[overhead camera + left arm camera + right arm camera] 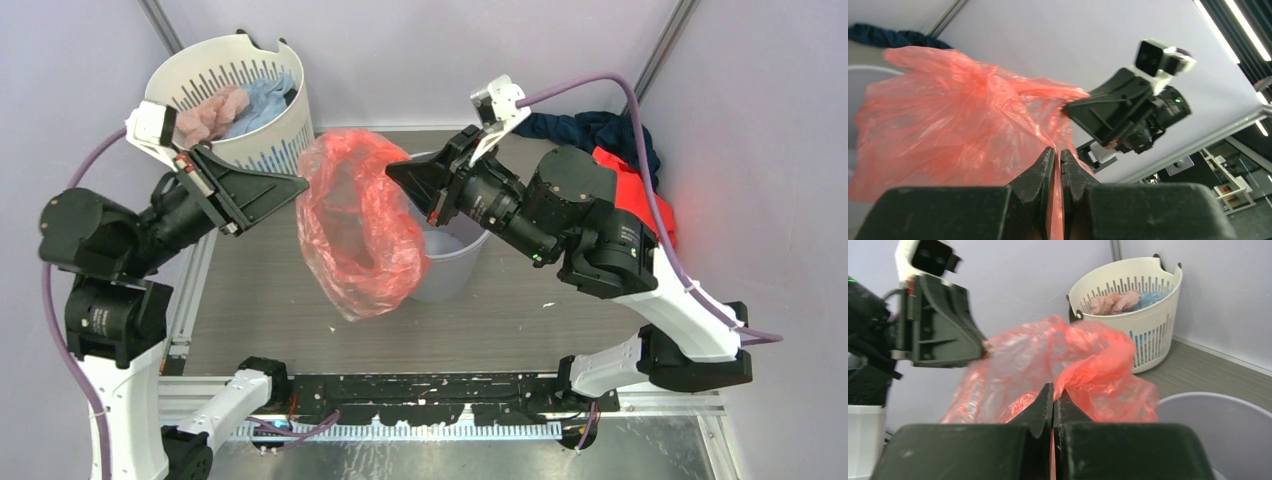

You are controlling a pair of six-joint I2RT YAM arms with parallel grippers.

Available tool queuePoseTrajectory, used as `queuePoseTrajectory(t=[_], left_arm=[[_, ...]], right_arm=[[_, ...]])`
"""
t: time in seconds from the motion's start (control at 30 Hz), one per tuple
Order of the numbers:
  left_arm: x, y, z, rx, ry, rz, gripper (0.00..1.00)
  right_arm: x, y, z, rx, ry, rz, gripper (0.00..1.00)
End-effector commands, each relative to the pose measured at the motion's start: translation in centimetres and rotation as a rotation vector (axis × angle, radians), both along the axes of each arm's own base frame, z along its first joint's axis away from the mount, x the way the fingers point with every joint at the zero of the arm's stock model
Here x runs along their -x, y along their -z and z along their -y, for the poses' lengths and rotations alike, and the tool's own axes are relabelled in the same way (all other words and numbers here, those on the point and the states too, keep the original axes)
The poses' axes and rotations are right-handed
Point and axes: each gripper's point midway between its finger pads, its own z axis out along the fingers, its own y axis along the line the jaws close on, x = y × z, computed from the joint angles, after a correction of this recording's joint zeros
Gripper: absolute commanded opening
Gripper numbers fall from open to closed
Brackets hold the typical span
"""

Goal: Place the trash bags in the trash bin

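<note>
A: Above the table, between the two arms, the red bag is being held up by its top edge. One side of the film is being pinched by the left gripper and the other by the right gripper. In both wrist views the jaws are nearly closed on a thin fold. Where is the bag hanging relative to the grey bin?

B: It is hanging mostly to the left of it. The lower part is draping in front of the bin's wall, outside the rim, so nothing is judged to be inside yet.

A: What is being risked from here?

B: Three failures are being considered. First, the film is thin and only a small fold is being gripped. If the arms are pulled apart or swung quickly, it is likely to slip out or tear. Second, the bag appears wider than the bin's mouth. If it is lowered as it hangs, its bottom is likely to be caught on the rim or left trailing outside. Third, the bin looks light, and it could be pushed aside or tipped by dragging film or by the right arm, which is being held just over it.
</note>
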Motion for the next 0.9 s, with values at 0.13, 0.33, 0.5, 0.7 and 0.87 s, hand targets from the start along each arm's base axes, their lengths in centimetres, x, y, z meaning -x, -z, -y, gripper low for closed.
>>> queuePoseTrajectory(t=[0.13,0.33,0.5,0.7,0.87], left_arm=[[2.4,-3.1,-0.1,-0.037,0.028,0.109,0.09],[1.7,-3.0,-0.2,-0.069,0.011,0.105,0.08],[1.4,-3.2,-0.2,-0.073,0.006,0.109,0.08],[1.9,-4.4,-0.3,-0.083,0.001,0.137,0.07],[2.0,-5.0,0.5,-0.044,0.082,0.157,0.21]], right_arm=[[-0.4,-2.6,7.1,-0.045,0.143,0.041,0.01],[0.3,-3.2,11.1,-0.078,0.179,0.042,0.01],[0.6,-2.9,12.5,-0.076,0.184,0.029,0.03],[0.5,-2.2,13.5,-0.053,0.211,0.011,0.03],[0.7,-2.1,13.8,-0.056,0.205,0.012,0.02]])
